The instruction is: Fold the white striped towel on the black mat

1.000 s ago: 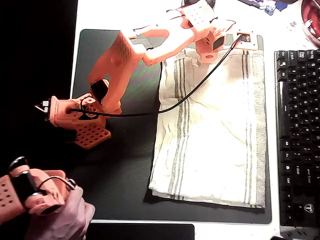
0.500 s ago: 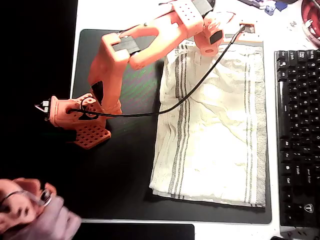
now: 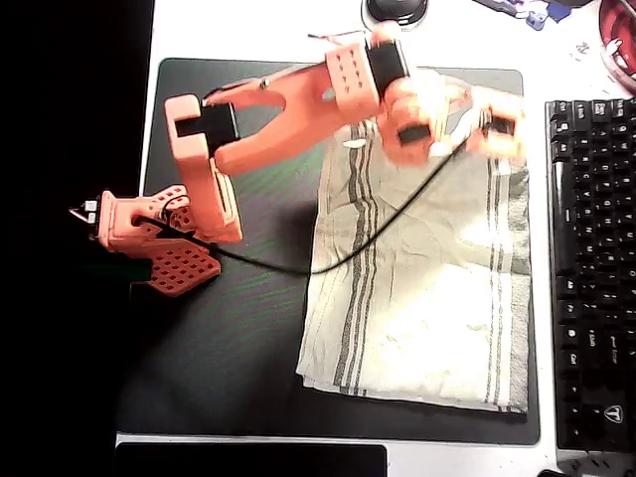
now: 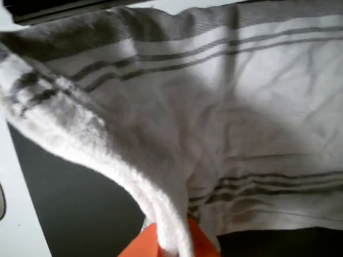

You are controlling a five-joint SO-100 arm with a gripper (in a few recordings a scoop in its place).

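— towel first: the white striped towel (image 3: 427,288) lies on the right half of the black mat (image 3: 238,328) in the overhead view, wrinkled, with grey stripe bands running down near its left and right sides. its lower edge sits just inside the mat's bottom border.

— and the top edge?

— the top right part looks lifted and blurred, up under the orange hand (image 3: 494,127). in the wrist view the towel (image 4: 225,123) rises in a thick rolled ridge from the upper left down to the orange fingers (image 4: 179,242) at the bottom, with the mat (image 4: 69,198) dark beneath it.

— so the hand has hold of it?

— yes, the cloth runs straight into the fingers and looks pinched there, the hand closed tight around that edge. the fingertips themselves are mostly covered by fabric.

— where is the rest of the arm?

— its orange base (image 3: 159,238) stands on the left part of the mat, well apart from the towel, and the arm reaches across to the upper right. a black cable (image 3: 298,266) sags from it over the towel's left stripes.

— anything else around?

— a black keyboard (image 3: 591,268) lies just beside the mat's right edge on the white tabletop (image 3: 248,30).
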